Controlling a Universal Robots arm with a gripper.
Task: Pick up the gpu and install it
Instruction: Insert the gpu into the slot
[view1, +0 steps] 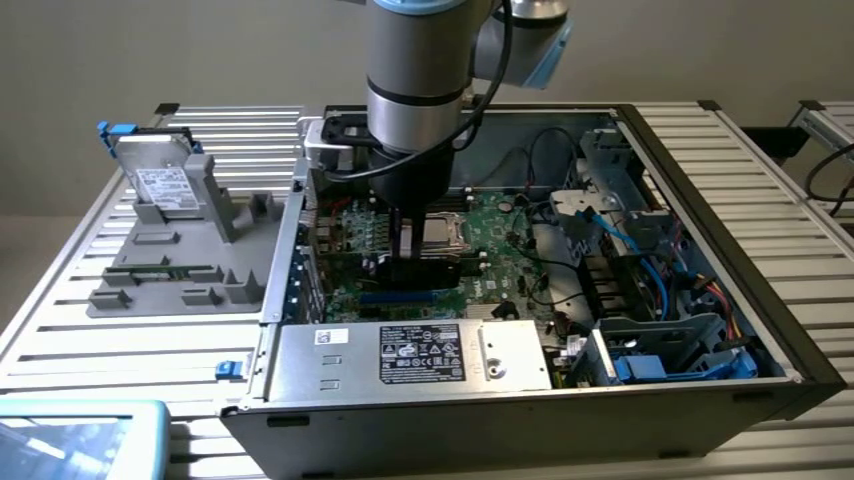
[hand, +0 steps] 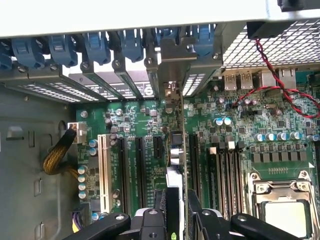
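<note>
In the wrist view the gpu (hand: 176, 150) stands on edge between my fingers (hand: 161, 207), a thin card running toward the case's rear wall. Its silvery end bracket (hand: 175, 55) lies against the slot openings there. My gripper (hand: 176, 212) is shut on the card, low over the motherboard's black expansion slots (hand: 157, 150). In the exterior view my gripper (view1: 422, 240) reaches straight down into the open computer case (view1: 747, 300), and the card's black face (view1: 430, 272) shows just below it, at the green motherboard (view1: 501, 235). Whether the card's contact edge sits in a slot is hidden.
A silver hard drive (view1: 167, 185) and a narrow memory stick (view1: 167, 270) rest in a grey fixture (view1: 147, 300) at the exterior view's left. The power supply (view1: 414, 355), a drive cage with blue cables (view1: 654, 345), the CPU socket (hand: 282, 200) and red-black wires (hand: 272, 75) crowd the case.
</note>
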